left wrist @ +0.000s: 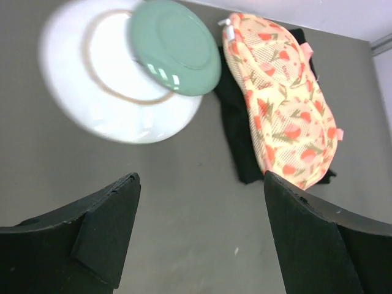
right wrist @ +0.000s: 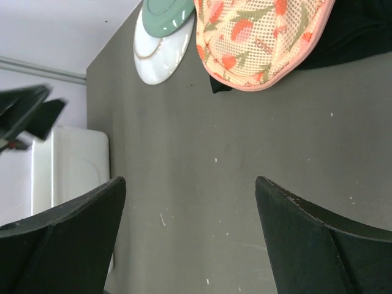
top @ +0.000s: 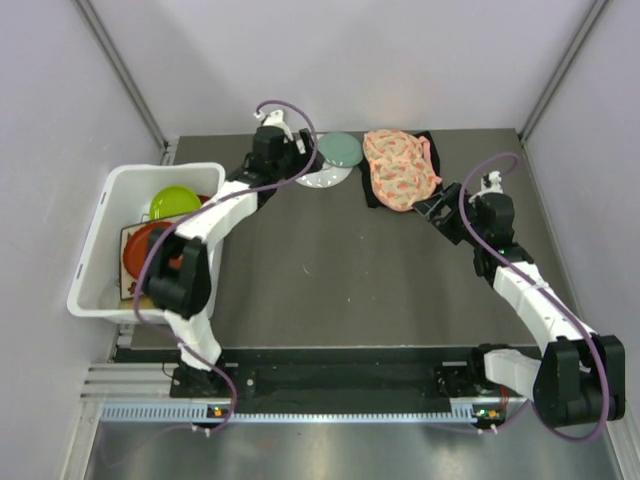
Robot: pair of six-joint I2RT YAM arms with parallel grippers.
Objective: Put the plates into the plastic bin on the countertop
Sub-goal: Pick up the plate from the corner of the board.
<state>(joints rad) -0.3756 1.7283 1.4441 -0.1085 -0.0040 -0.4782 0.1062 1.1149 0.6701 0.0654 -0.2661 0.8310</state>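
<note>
2 white-and-black arms (top: 225, 215), purple cables (top: 289, 104), black jaws

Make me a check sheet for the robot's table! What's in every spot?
Surface: countertop is dark grey with a few pale specks.
Job's things: bin holds a lime plate and a red plate; green plate overlaps white plate, both outside the bin.
Clutter: floral fabric lies on black cloth.
Grippers: left gripper open, empty; right gripper open, empty.
Cables: purple cables loop along both arms.
Surroundings: pale walls.
</note>
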